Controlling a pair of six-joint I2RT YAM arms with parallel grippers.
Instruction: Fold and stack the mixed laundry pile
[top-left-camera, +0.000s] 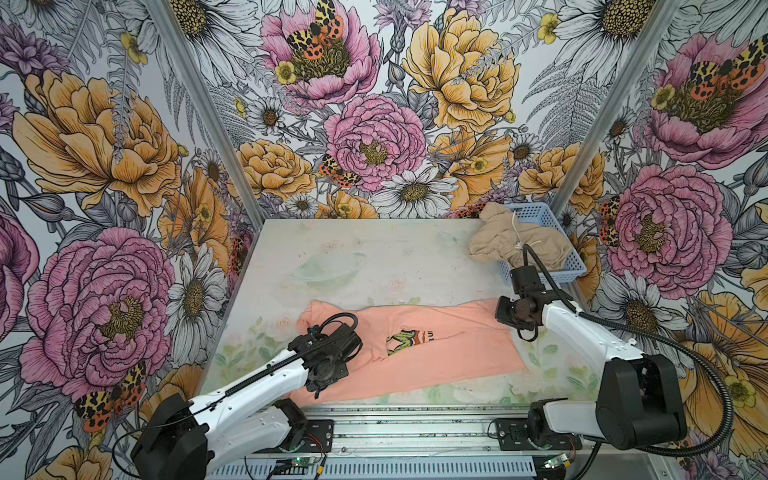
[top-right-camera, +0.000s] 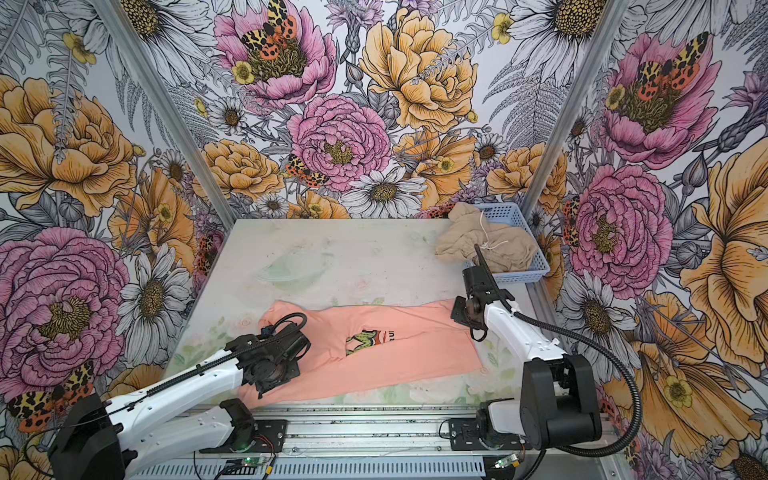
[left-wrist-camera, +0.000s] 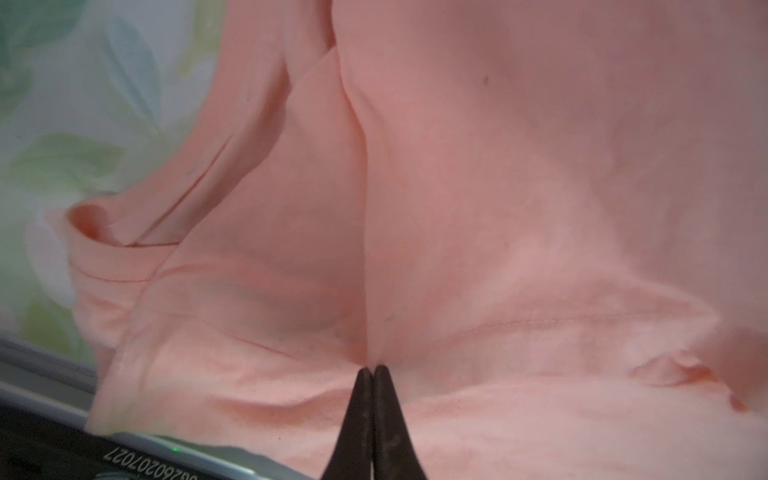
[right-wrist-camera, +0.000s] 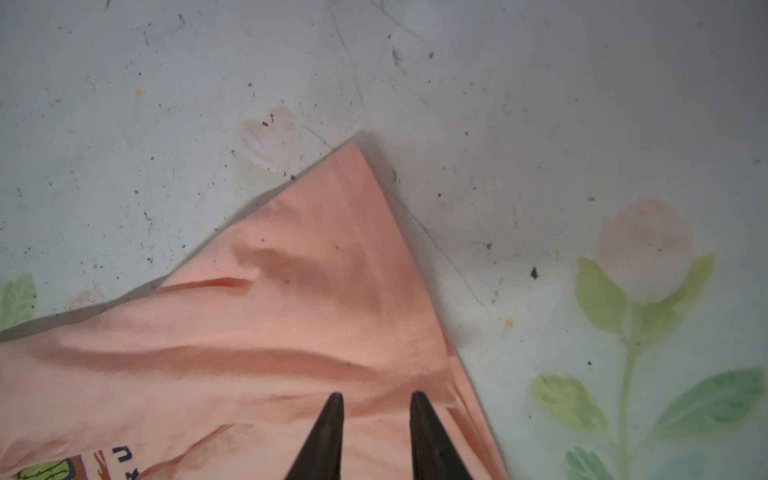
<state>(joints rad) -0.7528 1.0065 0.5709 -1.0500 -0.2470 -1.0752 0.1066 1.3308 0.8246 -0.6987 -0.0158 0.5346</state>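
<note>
**Pink tee flat on the tabletop, tan one over in the basket**

So the peach-pink T-shirt (top-left-camera: 436, 361) is lying across the near half of the tabletop (top-left-camera: 374, 257), stretched left to right. It's folded over itself, so only a slice of the green-brown graphic (top-left-camera: 405, 341) peeks out in the middle. The beige-tan garment (top-left-camera: 511, 247) is off at the far right, bunched up in the light blue basket (top-left-camera: 575, 266). It slops over the basket's left rim onto the tabletop, with the white drawstring (top-left-camera: 517, 232) showing on top. The two garments are well apart.

The left gripper (left-wrist-camera: 374, 371) is down on the near left end of the tee. In the left wrist view its jaws are pressed together with a ridge of pink fabric pinched at the tips. The right gripper (right-wrist-camera: 377, 397) sits over the tee's far right corner, jaws apart, tips right by the hem. Can't tell if they actually touch the fabric.
</note>
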